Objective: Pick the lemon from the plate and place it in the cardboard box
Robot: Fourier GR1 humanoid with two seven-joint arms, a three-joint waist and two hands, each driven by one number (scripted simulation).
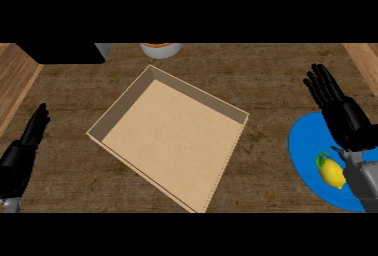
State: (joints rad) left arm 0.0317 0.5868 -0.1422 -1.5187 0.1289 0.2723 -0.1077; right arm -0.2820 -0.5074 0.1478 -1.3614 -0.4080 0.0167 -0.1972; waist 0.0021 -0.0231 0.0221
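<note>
- Across the counter [266,75] I see brown wood grain, bare between the things on it.
- At its middle sits the cardboard box [171,135], turned cornerwise, open-topped, nothing inside.
- By the right edge lies the blue plate [304,150], partly under my right forearm.
- My right hand [341,116] hovers over the plate's far rim, fingers straight and spread, holding nothing.
- My left hand [23,145] rests at the left edge, fingers straight, together.
- On the plate sits the lemon [331,172], just beside my right wrist.
- At the far edge stands a white cup [161,49].
</note>
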